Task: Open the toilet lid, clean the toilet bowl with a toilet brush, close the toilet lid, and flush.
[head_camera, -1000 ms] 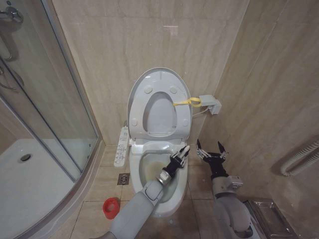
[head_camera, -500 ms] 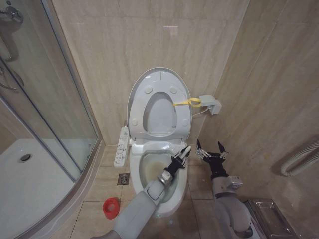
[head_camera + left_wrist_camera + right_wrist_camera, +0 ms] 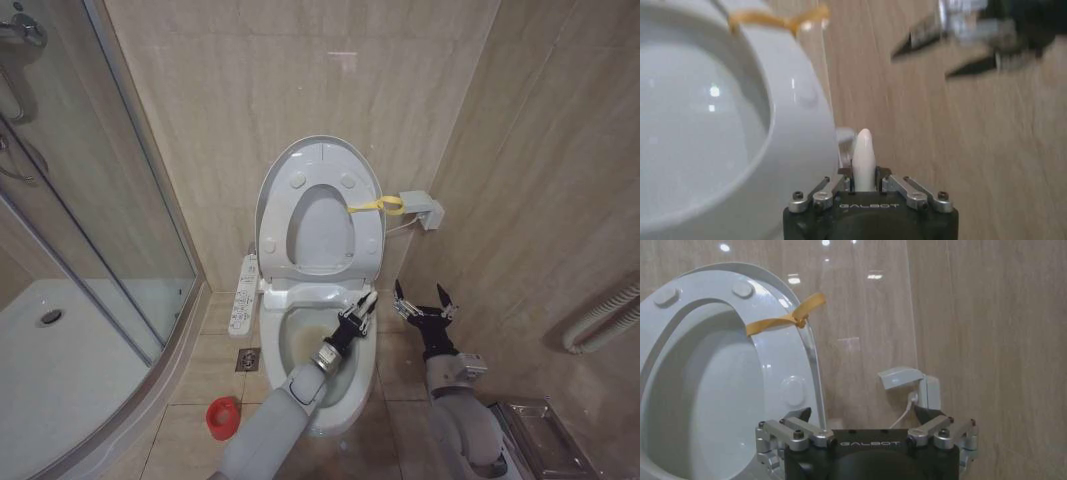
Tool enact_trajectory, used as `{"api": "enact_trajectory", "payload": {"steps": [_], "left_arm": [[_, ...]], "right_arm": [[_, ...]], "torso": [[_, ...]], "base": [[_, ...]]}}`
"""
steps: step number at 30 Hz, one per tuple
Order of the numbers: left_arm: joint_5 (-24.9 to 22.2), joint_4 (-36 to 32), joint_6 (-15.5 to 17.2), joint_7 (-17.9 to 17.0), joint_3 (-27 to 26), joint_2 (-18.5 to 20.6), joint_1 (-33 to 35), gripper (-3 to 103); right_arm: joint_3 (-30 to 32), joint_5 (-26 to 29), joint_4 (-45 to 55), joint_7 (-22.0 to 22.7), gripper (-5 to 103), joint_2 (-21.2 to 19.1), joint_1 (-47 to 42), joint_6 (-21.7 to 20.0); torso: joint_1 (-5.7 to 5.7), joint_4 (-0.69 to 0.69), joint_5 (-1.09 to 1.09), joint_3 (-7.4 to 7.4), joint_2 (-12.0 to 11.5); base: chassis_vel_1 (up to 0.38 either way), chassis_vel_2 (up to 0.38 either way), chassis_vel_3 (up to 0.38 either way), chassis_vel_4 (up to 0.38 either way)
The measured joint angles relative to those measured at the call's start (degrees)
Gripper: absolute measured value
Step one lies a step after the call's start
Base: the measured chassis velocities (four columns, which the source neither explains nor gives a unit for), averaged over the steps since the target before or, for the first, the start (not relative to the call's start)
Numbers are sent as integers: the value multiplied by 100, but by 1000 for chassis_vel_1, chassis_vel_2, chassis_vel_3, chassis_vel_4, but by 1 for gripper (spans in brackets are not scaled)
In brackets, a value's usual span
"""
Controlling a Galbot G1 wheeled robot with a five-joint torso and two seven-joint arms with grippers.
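Observation:
The toilet lid [image 3: 322, 156] stands upright against the wall with the ring seat [image 3: 300, 258] raised against it; a yellow strap [image 3: 376, 206] hangs at its edge. The lid [image 3: 700, 285] and strap [image 3: 783, 320] also show in the right wrist view. Below lies the stained toilet bowl [image 3: 300, 345]. My left gripper [image 3: 358, 312] hovers over the bowl's right rim, shut on the toilet brush's white handle [image 3: 863, 150]; the bristle head is hidden. A red holder cup [image 3: 223, 416] sits on the floor. My right gripper [image 3: 421, 300] waits open beside the bowl, holding nothing.
A glass shower enclosure [image 3: 100, 200] and its white tray [image 3: 60, 370] take the left side. A control panel [image 3: 243, 293] juts from the toilet's left, near a floor drain [image 3: 248, 359]. A socket box [image 3: 420, 208] sits on the wall; pipes [image 3: 600, 320] run at the right.
My left gripper, still holding the brush handle, has shifted slightly to the left over the bowl's rim. The right arm has not moved.

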Motion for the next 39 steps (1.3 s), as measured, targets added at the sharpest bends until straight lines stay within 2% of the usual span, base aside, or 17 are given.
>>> {"api": "enact_trajectory", "payload": {"steps": [6, 12, 17, 24, 27, 30, 34, 39], "left_arm": [[16, -980, 195, -18, 116, 219, 199, 21], [23, -1066, 204, -10, 134, 245, 246, 21], [3, -781, 148, 10, 131, 216, 204, 21], [-134, 578, -147, 79, 276, -1, -134, 21], [-172, 805, -220, 110, 328, -43, -185, 21], [-191, 795, -231, 108, 318, -73, -198, 21], [-211, 357, -159, 100, 330, -59, -151, 21], [-171, 518, -184, 102, 306, -86, -141, 21]], "right_arm": [[0, 0, 0, 0, 100, 0, 0, 0], [0, 0, 0, 0, 100, 0, 0, 0], [0, 0, 0, 0, 100, 0, 0, 0], [0, 0, 0, 0, 100, 0, 0, 0], [0, 0, 0, 0, 100, 0, 0, 0], [0, 0, 0, 0, 100, 0, 0, 0], [0, 0, 0, 0, 100, 0, 0, 0], [0, 0, 0, 0, 100, 0, 0, 0]], "torso": [[0, 1, 0, 0, 0], [0, 1, 0, 0, 0], [0, 1, 0, 0, 0], [0, 1, 1, 0, 0], [0, 1, 1, 0, 0], [0, 1, 1, 0, 0], [0, 0, 0, 0, 0], [0, 0, -1, 0, 0]], "base": [[0, 0, 0, 0], [0, 0, 0, 0], [0, 0, 0, 0], [0, 0, 0, 0], [0, 0, 0, 0], [0, 0, 0, 0], [0, 0, 0, 0], [0, 0, 0, 0]]}}
